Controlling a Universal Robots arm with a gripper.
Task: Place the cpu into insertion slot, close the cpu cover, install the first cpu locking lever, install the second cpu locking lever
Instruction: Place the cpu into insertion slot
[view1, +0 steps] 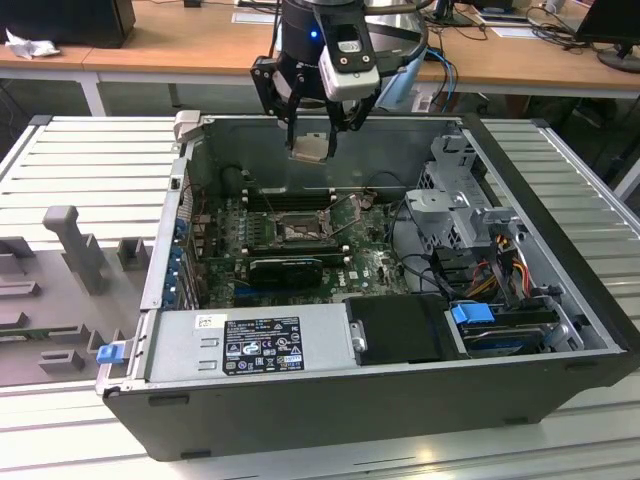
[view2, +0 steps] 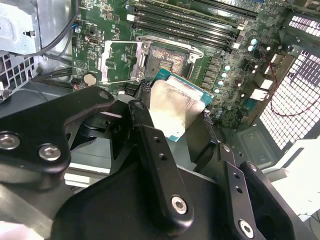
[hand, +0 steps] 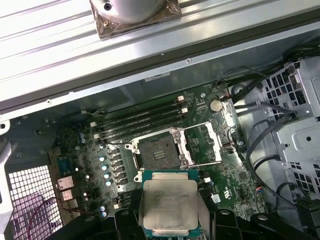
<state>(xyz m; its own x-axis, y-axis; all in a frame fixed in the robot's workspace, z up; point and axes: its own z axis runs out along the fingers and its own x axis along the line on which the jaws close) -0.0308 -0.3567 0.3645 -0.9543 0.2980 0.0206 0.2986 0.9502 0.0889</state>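
Exterior view: The gripper (view1: 312, 138) hangs above the open computer case (view1: 300, 400), which lies on the slatted bench (view1: 560, 160). The cpu (view1: 310, 148) is up in the air between the fingers, well above the motherboard (view1: 375, 265). The insertion slot (view1: 300, 230) lies below it, uncovered.

Second wrist view: The fingers (view2: 147, 130) are wide apart, clamped on two opposite edges of the cpu (view2: 175, 107), its tan-grey face tilted toward the camera. The insertion slot (view2: 167, 57) is beyond it, pin field exposed. The cpu cover (view2: 106, 60) is swung open, beside the slot.

First wrist view: The cpu (hand: 169, 202) sits square between the fingers and apart from the insertion slot (hand: 156, 152). The cpu cover (hand: 215, 142) lies folded back to the right of the slot.

Handling, as judged:
- The chip looks light, thin and stiff, so it should not flex in the grip.
- The smooth metal lid and narrow green rim give little purchase, so a slip or tilt is likely if the squeeze is uneven.
- Edge hold seems right, as it keeps the underside contacts untouched.
- The pin field looks the most fragile part, so any skewed or dragging contact would risk bending pins.
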